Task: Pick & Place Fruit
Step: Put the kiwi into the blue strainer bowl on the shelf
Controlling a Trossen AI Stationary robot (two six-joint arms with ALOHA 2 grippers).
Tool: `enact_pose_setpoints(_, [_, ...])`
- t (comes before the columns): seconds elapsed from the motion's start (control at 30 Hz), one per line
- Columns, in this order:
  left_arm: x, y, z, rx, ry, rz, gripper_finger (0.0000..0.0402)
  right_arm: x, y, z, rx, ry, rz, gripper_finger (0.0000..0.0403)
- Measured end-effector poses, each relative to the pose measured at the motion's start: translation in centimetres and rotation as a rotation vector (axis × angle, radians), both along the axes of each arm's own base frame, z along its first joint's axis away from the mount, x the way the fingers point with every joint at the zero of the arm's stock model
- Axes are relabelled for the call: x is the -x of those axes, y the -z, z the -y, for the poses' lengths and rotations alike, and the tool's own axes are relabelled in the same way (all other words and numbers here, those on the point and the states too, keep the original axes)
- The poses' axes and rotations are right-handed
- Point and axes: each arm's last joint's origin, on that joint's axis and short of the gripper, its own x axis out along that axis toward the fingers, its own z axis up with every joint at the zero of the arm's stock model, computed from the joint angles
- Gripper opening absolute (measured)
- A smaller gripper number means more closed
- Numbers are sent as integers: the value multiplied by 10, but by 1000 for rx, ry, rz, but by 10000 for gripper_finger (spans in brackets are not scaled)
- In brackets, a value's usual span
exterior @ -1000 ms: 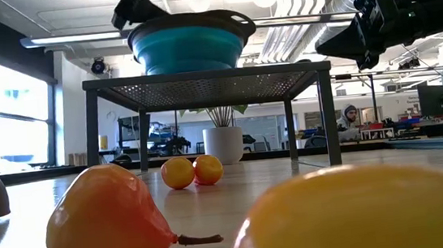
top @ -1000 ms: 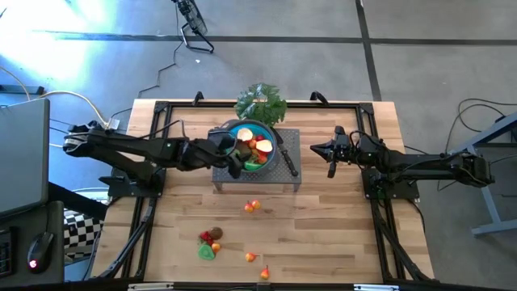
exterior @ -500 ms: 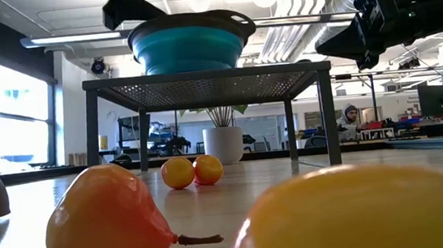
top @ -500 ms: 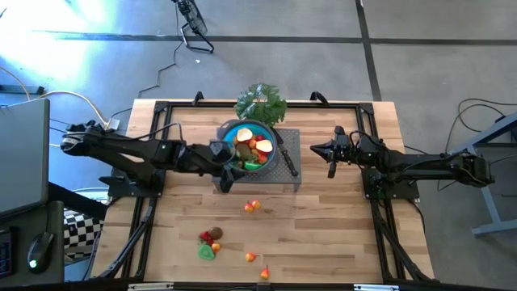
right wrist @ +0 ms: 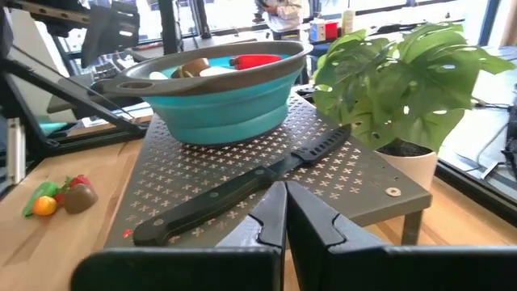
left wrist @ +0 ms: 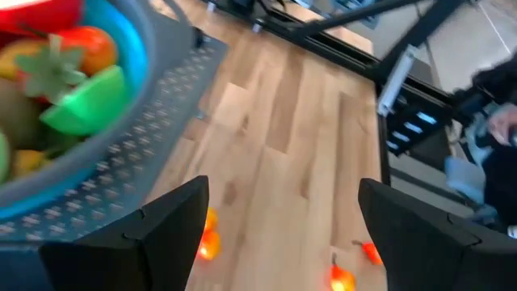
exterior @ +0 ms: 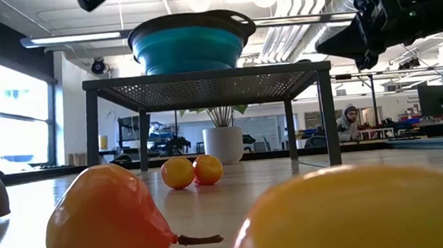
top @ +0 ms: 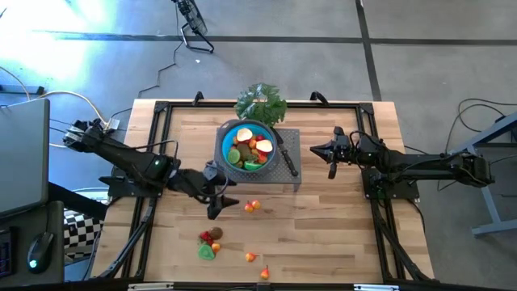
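The blue bowl holds several toy fruits and stands on the grey perforated rack. More fruit lies on the table: an orange pair, a brown, red and green cluster and small orange pieces near the front edge. My left gripper hangs open and empty above the table, just off the rack's near left corner; its wrist view shows the gripper over bare wood and the orange pair. My right gripper is shut, level, right of the rack.
A black-handled knife lies on the rack right of the bowl. A leafy green bunch stands behind the rack. In the low view an orange pear-shaped fruit and a yellow fruit lie close to the camera.
My left gripper has swung from above the bowl toward the table's near edge and a little left, clearing the rack, and has turned as it went. It has stayed open and empty. The right arm has kept still.
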Motion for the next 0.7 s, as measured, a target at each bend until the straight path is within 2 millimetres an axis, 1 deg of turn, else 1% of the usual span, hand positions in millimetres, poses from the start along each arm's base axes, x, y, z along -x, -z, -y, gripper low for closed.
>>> enact_pose_setpoints(0.2, [10,3,19,8,72,-32,313,0,0,-1,-3,-31,1,2])
enact_pose_setpoints(0.4, [12,7,30,120,20,-50,313,0,0,-1,-3,-31,1,2])
enact_pose_setpoints(0.53, [7,12,33,155,-22,-60,313,0,0,-1,2,-32,0,2])
enact_pose_setpoints(0.7, [-3,14,39,186,-12,-23,313,0,0,-1,4,-32,1,2])
